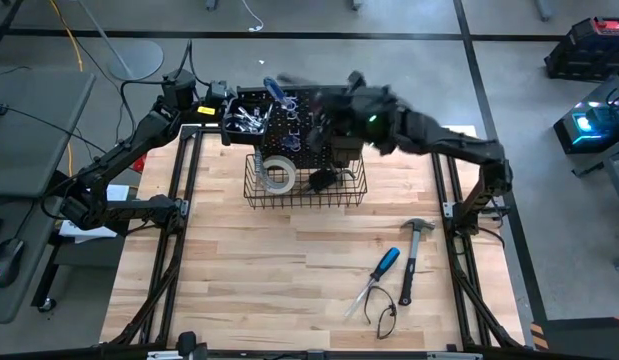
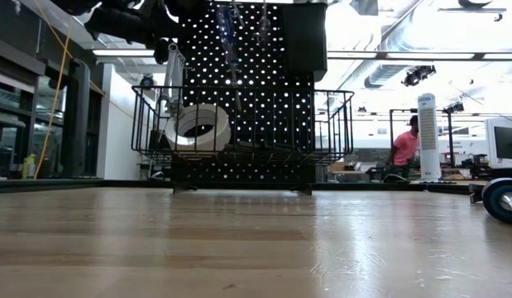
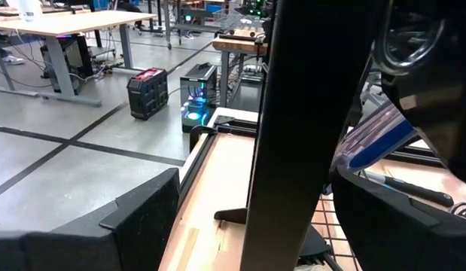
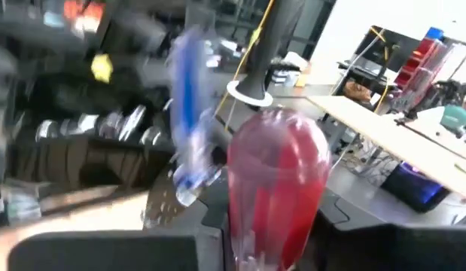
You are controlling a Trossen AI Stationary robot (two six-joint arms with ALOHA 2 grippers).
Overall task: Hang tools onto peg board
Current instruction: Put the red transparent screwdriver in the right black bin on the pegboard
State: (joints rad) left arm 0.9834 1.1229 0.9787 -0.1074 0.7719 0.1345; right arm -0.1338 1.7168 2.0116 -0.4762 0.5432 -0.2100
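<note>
The peg board (image 1: 289,125) stands upright at the table's (image 1: 289,270) far edge, its wire basket (image 1: 307,190) holding the white tape roll (image 1: 279,173). The right gripper (image 1: 334,118) is over the board's top, narrowed onto a red-handled screwdrivers handle (image 4: 276,184). The left gripper (image 1: 217,100) waits wide open beside the board's left bin. 1 hammer (image 1: 413,258), 1 blue-handled screwdriver (image 1: 381,272) and a thin dark looped thing lie on the table, well apart from both grippers.

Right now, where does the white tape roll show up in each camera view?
High view: white tape roll lies in the wire basket, at its left end.
Low view: tape roll leans inside the basket's left half.
Left wrist view: not in it.
Right wrist view: not in it.
Shared landmark: the black peg board behind the basket.
</note>
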